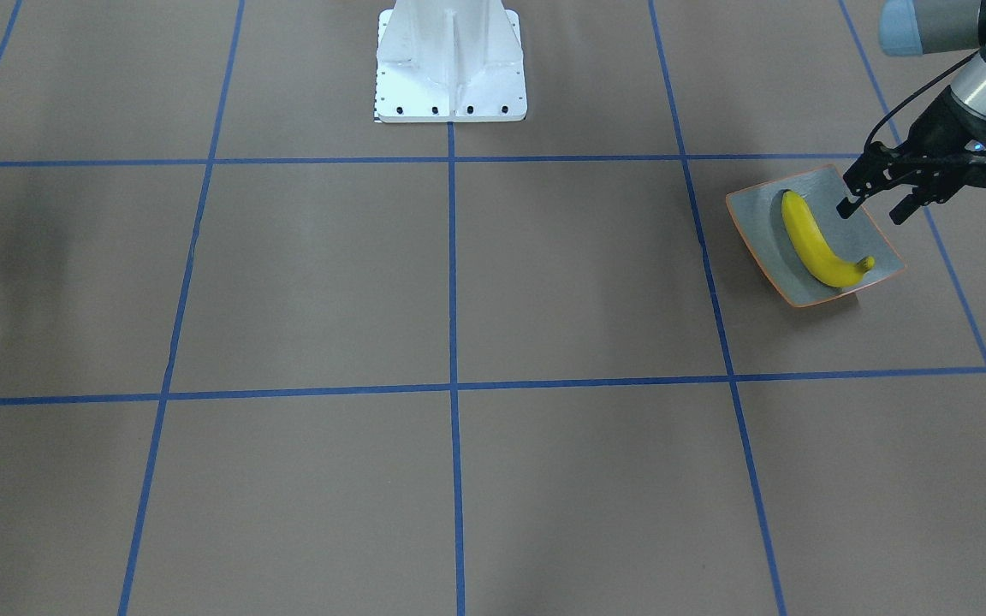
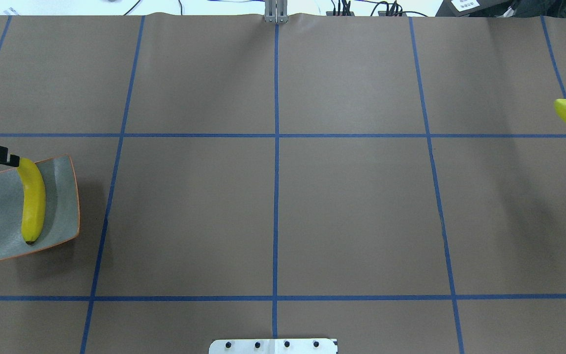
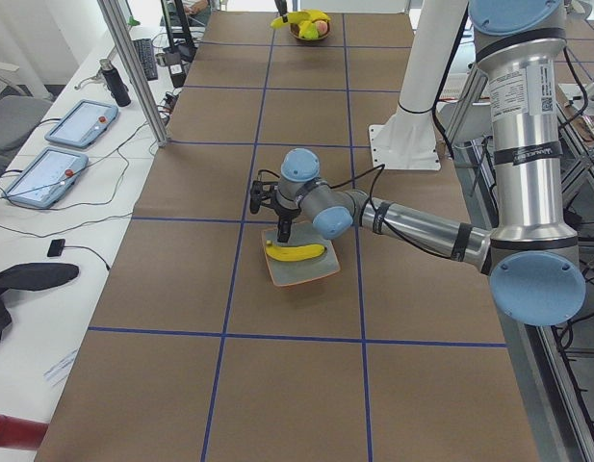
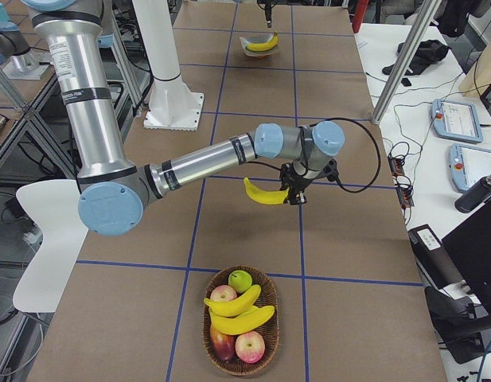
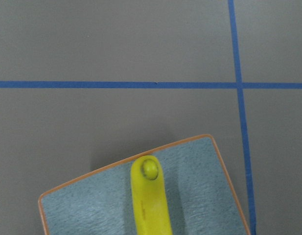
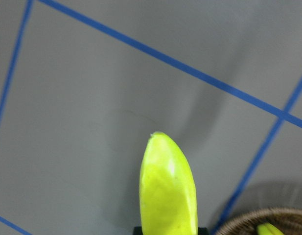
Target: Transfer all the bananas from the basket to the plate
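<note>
One banana [image 1: 818,241] lies on the plate [image 1: 758,231] beneath the left gripper [image 1: 874,208], whose fingers are spread, while the right gripper [image 4: 291,196] clamps another banana [image 4: 263,195] above the table, away from the basket [image 4: 239,354].

Yellow banana [image 5: 151,200] lying on grey-green plate [image 5: 199,196] with orange rim, brown table [image 5: 92,44], blue tape lines [image 5: 116,84]

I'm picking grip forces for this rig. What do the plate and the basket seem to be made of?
The plate looks like glazed ceramic or stoneware, though melamine is possible: a speckled grey-green matte face with a thin orange rim. The basket looks like woven wicker or rattan: brown interlaced strands show along its rim.
</note>
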Motion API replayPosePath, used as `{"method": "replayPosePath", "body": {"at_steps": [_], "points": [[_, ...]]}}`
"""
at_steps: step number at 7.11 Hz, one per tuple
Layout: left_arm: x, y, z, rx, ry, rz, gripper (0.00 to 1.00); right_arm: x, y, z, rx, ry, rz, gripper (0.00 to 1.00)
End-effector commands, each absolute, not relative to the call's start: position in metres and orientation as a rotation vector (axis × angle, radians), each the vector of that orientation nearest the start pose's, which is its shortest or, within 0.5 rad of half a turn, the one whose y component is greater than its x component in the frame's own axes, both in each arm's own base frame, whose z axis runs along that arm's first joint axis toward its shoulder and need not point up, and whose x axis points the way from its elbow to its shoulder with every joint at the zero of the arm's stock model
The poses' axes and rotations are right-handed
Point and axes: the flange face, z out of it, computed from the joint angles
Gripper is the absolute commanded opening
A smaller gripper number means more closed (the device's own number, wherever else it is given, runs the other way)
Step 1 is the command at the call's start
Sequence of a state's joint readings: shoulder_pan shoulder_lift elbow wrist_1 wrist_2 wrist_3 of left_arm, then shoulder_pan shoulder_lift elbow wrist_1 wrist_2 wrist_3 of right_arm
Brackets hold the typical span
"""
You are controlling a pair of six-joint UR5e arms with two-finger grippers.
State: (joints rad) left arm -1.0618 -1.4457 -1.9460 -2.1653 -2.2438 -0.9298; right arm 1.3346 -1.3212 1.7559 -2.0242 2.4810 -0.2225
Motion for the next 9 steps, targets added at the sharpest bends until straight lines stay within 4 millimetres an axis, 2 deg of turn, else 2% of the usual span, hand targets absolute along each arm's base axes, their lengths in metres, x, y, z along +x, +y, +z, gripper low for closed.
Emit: {"method": "replayPosePath", "body": {"at_steps": [1, 3, 4, 5, 6, 7, 8, 9], "points": [[0.19, -0.444, 0.418, 0.144, 1.092, -0.158, 0.88, -0.171, -0.576, 0.369, -0.038, -0.945, -0.307, 0.0], [0.217, -0.452, 0.386, 0.122, 1.137, -0.175, 0.88, -0.246, -0.558, 0.336, -0.024, -1.021, -0.183, 0.0], [0.236, -0.455, 0.359, 0.103, 1.177, -0.189, 0.88, -0.277, -0.546, 0.316, -0.029, -1.063, -0.144, 0.0], [0.268, -0.455, 0.322, 0.066, 1.227, -0.204, 0.88, -0.31, -0.539, 0.296, -0.019, -1.076, -0.135, 0.0], [0.289, -0.451, 0.294, 0.055, 1.267, -0.18, 0.88, -0.339, -0.545, 0.27, 0.001, -1.1, -0.134, 0.0], [0.306, -0.447, 0.263, 0.051, 1.312, -0.141, 0.88, -0.365, -0.542, 0.252, 0.039, -1.144, -0.143, 0.0], [0.325, -0.438, 0.232, 0.022, 1.356, -0.129, 0.88, -0.381, -0.529, 0.238, 0.072, -1.209, -0.139, 0.0], [0.335, -0.433, 0.209, 0.023, 1.389, -0.102, 0.88, -0.395, -0.515, 0.227, 0.105, -1.259, -0.162, 0.0]]}}
